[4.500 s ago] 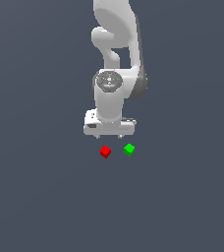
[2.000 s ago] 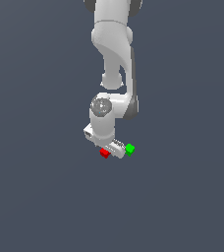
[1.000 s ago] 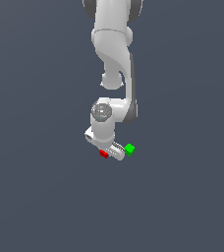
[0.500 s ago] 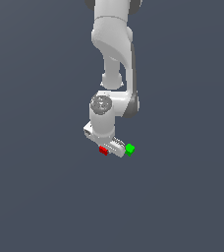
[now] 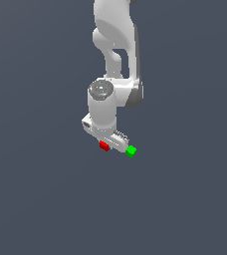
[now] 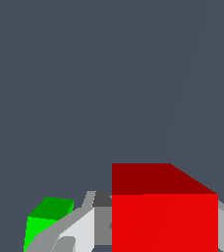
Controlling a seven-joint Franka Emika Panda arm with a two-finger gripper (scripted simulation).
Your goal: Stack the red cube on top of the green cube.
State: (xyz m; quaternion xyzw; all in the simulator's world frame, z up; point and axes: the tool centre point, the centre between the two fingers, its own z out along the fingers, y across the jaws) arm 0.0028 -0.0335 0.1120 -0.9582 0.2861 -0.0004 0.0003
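Note:
In the exterior view my gripper (image 5: 107, 143) points down and is shut on the red cube (image 5: 104, 146), which peeks out from under the white hand, a little off the floor. The green cube (image 5: 131, 151) rests on the floor just to the exterior view's right of the hand, slightly lower in the picture. In the wrist view the red cube (image 6: 163, 216) fills the space between my grey fingers (image 6: 82, 226). The green cube (image 6: 45, 219) sits beside and beyond one finger, partly hidden by it.
A plain dark grey floor (image 5: 46, 199) surrounds the cubes. The white arm (image 5: 115, 45) rises above the hand in the exterior view.
The hand came down over the red cube and closed on it. Over the last second the hand and red cube have risen slightly; the green cube has stayed put.

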